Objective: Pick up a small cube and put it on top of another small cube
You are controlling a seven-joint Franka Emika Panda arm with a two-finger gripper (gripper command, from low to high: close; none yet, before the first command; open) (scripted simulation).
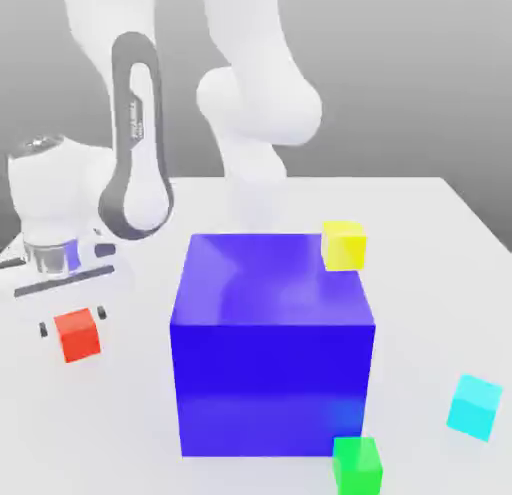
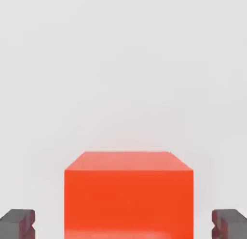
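Red cube (image 2: 129, 197) sits on the white worktop (image 1: 420, 243) squarely between the jaws, whose fingertips (image 2: 18, 223) flank its two opposite sides with a gap left on each, so nothing is gripped yet. It looks rigid, light and smooth-faced; pinching those flat parallel sides near mid-height should hold it best. The cyan cube (image 1: 474, 406) lies well apart, beyond the big blue block (image 1: 272, 343).
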